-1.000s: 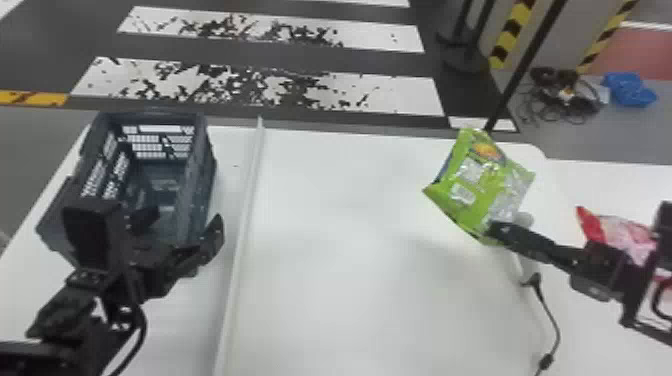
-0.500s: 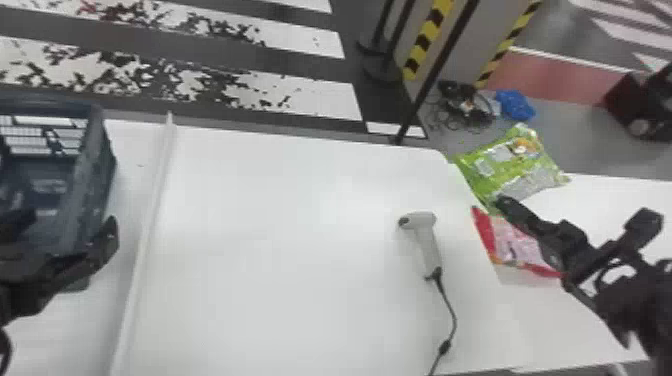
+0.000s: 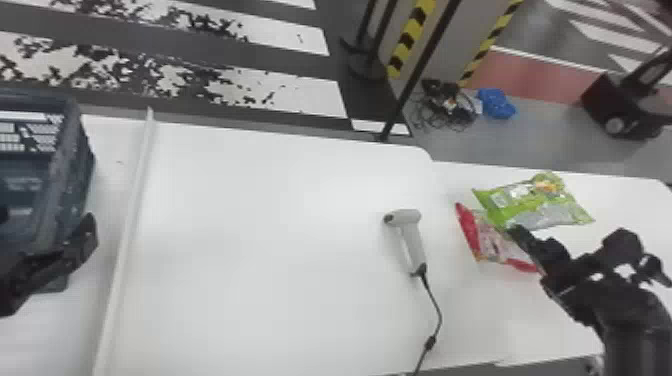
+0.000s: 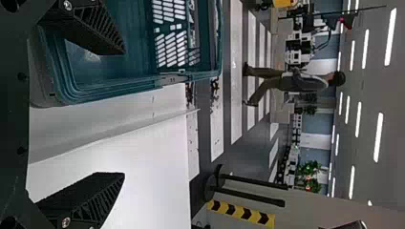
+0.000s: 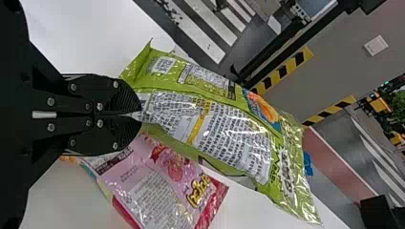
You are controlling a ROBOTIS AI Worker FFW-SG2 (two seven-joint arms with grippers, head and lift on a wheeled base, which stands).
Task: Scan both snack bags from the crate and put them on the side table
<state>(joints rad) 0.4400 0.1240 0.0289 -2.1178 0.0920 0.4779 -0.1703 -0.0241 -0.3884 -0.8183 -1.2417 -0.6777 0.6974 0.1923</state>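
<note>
green bag (image 3: 542, 204) moved rightward, wrist views: right tool (image 3: 517, 234) clamping it, left tool (image 3: 46, 219) apart

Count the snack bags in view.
2: the green bag in the right pincer, at the side table, and the pink bag on that table, partly overlapped by the green. Part of the crate's inside is hidden; more could be there.

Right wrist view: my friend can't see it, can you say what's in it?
The robot's right gripper pinches one end of a shiny green snack bag. Close by, a pink-and-red snack bag lies on the white side table. Behind are yellow-and-black stripes.
</note>
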